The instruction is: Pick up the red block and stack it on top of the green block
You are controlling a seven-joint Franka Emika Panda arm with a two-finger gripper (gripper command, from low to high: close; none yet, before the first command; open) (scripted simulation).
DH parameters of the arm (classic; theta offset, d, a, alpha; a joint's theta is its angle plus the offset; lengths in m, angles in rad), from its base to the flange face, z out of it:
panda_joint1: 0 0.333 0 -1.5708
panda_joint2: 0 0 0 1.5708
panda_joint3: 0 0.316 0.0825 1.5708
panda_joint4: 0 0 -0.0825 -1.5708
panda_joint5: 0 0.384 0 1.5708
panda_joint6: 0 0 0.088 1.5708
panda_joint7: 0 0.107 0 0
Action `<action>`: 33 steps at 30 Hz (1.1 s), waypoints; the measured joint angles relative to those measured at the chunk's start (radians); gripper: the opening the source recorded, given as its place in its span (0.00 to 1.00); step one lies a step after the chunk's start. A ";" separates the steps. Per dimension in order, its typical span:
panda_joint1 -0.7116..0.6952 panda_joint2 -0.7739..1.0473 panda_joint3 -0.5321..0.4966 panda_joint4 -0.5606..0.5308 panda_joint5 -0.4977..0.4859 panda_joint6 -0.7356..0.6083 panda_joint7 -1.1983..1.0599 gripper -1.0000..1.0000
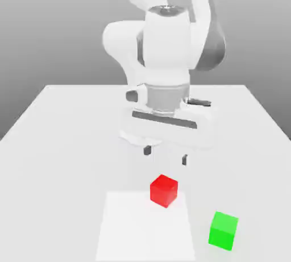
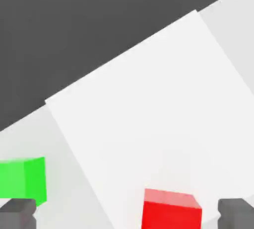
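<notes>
The red block (image 1: 163, 190) rests on the table near the front, at the corner of a brighter white patch. The green block (image 1: 223, 230) stands apart from it, toward the exterior view's right and closer to the front. My gripper (image 1: 165, 155) hangs open above and just behind the red block, its two dark fingertips spread wide with nothing between them. In the hand view, the red block (image 2: 171, 210) lies between the two dark fingertips (image 2: 237, 213), and the green block (image 2: 23, 179) sits off to the side, next to the other fingertip.
A brighter white rectangular patch (image 1: 145, 227) marks the white table (image 1: 62, 141) at the front. The table's edge and dark floor (image 2: 74, 24) appear in the hand view beyond the patch.
</notes>
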 joint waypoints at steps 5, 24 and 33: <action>0.048 0.212 -0.094 0.009 -0.187 0.173 0.157 0.50; 0.108 -0.003 -0.098 0.006 -0.050 -0.037 0.004 0.00; 0.184 0.088 -0.076 0.207 -0.124 -0.150 -0.314 0.00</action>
